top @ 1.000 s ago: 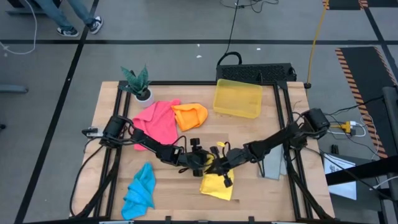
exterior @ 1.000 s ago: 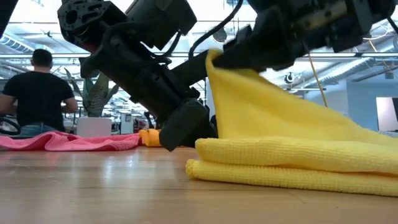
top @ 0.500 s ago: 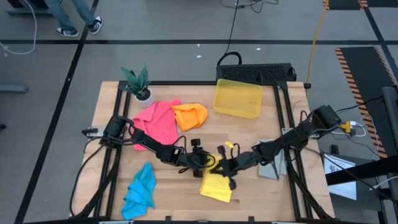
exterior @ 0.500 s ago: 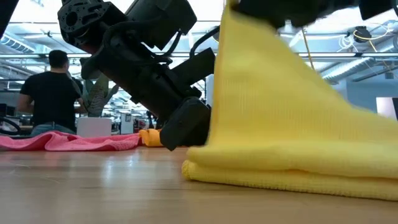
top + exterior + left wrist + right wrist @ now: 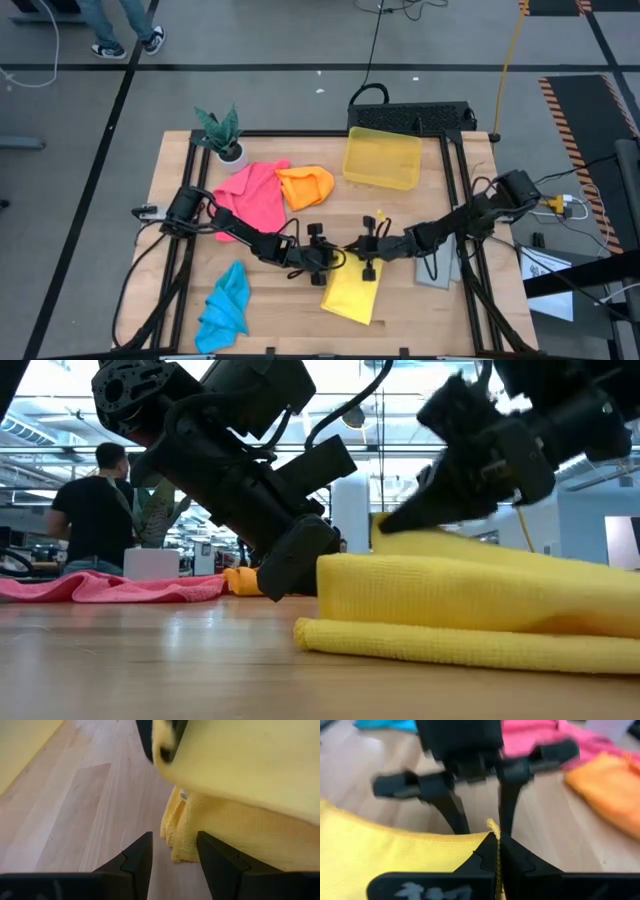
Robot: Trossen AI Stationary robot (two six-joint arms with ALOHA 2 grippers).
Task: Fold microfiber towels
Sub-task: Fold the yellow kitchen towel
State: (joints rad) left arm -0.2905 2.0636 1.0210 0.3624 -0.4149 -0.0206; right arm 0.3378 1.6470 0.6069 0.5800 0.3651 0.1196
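Near the front middle of the wooden table (image 5: 400, 210), the yellow towel (image 5: 352, 293) lies folded over itself. Beyond, an open room with a person (image 5: 95, 510) standing. The right gripper (image 5: 364, 249) reaches low from the right, pinched shut on that towel's corner. The left gripper (image 5: 340, 257), jaws apart, rests just beside the fold.

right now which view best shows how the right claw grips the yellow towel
The right wrist view: the right claw is shut on the yellow towel, pinching its corner. The low view shows the claw at the towel's raised top fold. The high view gives only the folded towel's outline. The left wrist view shows the towel's stacked edges and the right claw's tips gripping it.
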